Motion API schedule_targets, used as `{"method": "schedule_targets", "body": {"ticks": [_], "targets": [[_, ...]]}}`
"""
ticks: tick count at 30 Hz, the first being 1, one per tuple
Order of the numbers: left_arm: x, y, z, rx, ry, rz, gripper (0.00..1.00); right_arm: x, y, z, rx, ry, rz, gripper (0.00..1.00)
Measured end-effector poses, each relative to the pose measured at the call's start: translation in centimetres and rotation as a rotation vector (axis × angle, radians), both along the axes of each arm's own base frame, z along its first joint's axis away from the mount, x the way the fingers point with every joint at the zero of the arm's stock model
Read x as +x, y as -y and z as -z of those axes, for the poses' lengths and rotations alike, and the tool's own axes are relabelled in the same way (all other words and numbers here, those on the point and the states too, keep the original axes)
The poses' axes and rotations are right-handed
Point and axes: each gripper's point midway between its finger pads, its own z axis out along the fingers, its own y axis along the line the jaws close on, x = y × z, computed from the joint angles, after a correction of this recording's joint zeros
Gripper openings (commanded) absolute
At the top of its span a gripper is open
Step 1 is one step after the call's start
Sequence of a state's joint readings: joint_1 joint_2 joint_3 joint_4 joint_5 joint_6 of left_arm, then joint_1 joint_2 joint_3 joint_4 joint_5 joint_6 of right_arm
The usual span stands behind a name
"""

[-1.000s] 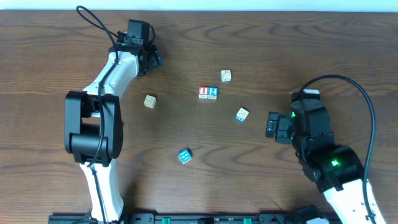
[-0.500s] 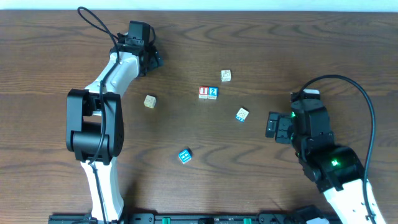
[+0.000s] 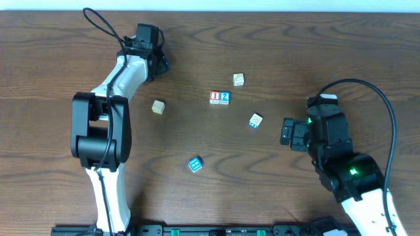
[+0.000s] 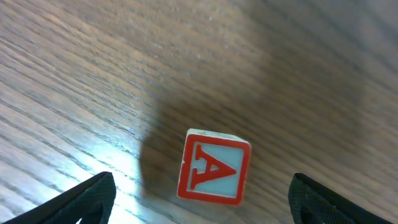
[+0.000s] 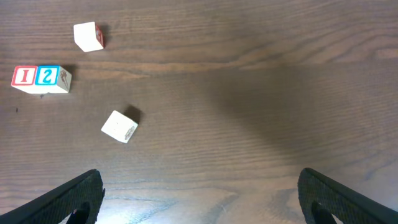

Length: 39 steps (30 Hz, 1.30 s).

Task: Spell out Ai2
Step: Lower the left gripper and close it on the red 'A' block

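Note:
The A block (image 4: 214,167), red-framed with a red A on a pale blue face, lies on the table between the open fingers of my left gripper (image 4: 202,211), not touched. In the overhead view the left gripper (image 3: 159,62) is at the far left and hides that block. The red I block (image 3: 214,98) and blue 2 block (image 3: 224,98) sit side by side mid-table, also in the right wrist view: the I block (image 5: 23,76) and the 2 block (image 5: 48,76). My right gripper (image 3: 287,131) is open and empty, right of them; in its own view (image 5: 199,202) it is over bare wood.
Loose blocks lie around: one (image 3: 238,79) behind the pair, a pale one (image 3: 255,120) to the front right, a tan one (image 3: 157,106) at the left, a blue one (image 3: 194,164) near the front. The table's far edge is close behind the left gripper.
The left arm has shifted very slightly near the far left. The blocks and the right arm have not moved.

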State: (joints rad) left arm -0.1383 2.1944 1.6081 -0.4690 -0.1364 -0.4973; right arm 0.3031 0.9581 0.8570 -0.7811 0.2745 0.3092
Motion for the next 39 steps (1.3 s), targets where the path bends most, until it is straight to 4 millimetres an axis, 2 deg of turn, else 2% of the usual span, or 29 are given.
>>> {"method": "schedule_targets", "body": {"ticks": [5, 15, 27, 39], "targets": [[-0.08, 0.02, 0.61, 0.000, -0.011, 0.001, 0.89, 0.01, 0.00, -0.02, 0.000, 0.001, 0.000, 0.99], [-0.02, -0.42, 0.60, 0.000, -0.010, -0.007, 0.67, 0.01, 0.00, -0.01, 0.000, 0.000, 0.000, 0.99], [-0.02, -0.64, 0.60, -0.002, -0.010, -0.015, 0.50, 0.01, 0.00, 0.00, 0.000, 0.000, 0.000, 0.99], [-0.02, -0.52, 0.62, -0.009, -0.011, -0.013, 0.42, 0.01, 0.00, -0.01, 0.000, 0.000, 0.000, 0.99]]}}
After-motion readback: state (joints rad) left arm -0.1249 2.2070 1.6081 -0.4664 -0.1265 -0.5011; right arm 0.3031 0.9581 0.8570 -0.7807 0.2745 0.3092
